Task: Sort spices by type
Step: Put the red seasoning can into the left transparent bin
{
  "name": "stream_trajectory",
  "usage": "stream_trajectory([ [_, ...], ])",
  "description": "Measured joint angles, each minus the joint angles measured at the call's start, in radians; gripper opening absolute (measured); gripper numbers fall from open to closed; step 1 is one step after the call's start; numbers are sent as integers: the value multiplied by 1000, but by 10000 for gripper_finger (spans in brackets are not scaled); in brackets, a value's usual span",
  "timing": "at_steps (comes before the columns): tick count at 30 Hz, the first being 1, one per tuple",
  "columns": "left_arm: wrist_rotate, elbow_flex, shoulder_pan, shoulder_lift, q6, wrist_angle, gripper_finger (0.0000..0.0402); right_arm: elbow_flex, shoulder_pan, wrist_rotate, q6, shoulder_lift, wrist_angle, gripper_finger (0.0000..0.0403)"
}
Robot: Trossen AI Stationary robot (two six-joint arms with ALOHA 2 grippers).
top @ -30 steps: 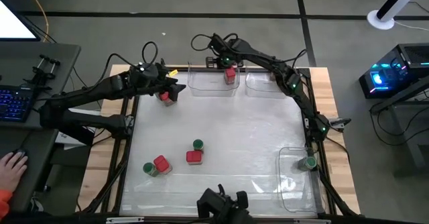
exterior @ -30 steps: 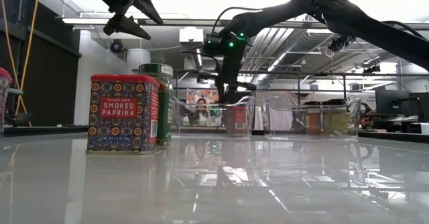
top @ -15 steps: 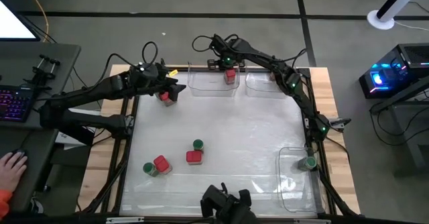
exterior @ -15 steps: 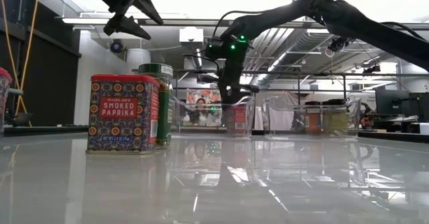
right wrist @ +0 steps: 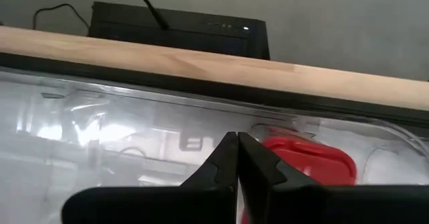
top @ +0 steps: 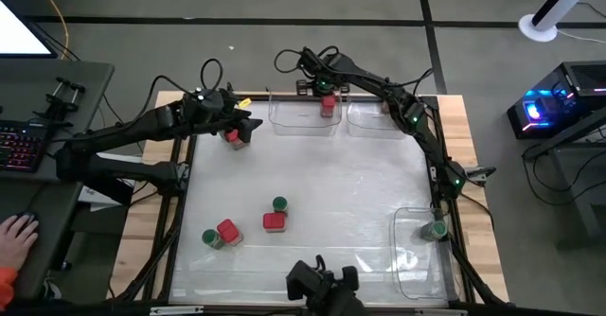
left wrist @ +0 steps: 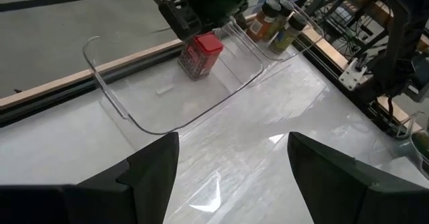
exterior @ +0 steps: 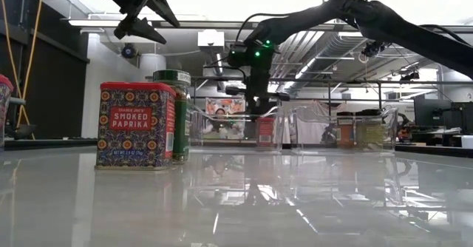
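Note:
A red-capped spice jar stands in the far clear bin. My right gripper is shut and hangs over that bin, right beside the jar's red cap. My left gripper is open and empty, raised above the table's far left. Another red-capped jar stands below it. Near the middle stand a red paprika tin and a green-capped jar. A second red tin and a green-capped jar stand nearer left. My right gripper's shut fingers stand next to the red cap of the jar in the far bin, coming from above. I cannot tell whether they touch it.
A second far bin holds dark-capped jars. A bin at the near right holds a green-capped jar. A person's hand rests at a desk left of the table.
My right gripper has shifted slightly over the far bin toward the table's right. The red-capped jar has stayed standing in the bin.

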Motion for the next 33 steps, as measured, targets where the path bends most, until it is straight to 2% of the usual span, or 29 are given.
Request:
stream_trajectory([
  [11, -4, 0, 1, 0, 0, -6, 266, 2, -5, -61, -31, -61, 150, 0],
  [17, -85, -1, 8, 22, -40, -142, 266, 2, -31, -104, -247, -150, 132, 0],
  [19, -58, 0, 33, 47, -37, -160, 266, 2, -43, -153, -345, -185, 95, 0],
  [21, 28, 17, 88, 98, -17, -209, 266, 2, -50, -188, -425, -222, 51, 0],
  [23, 87, 71, 156, 185, 32, -330, 266, 2, -48, -214, -478, -258, 10, 0],
  [27, 48, 218, 277, 382, 206, -550, 266, 2, -39, -248, -539, -332, -73, 0],
  [33, 70, 395, 355, 603, 421, -676, 266, 3, 14, -277, -618, -425, -186, 0],
])
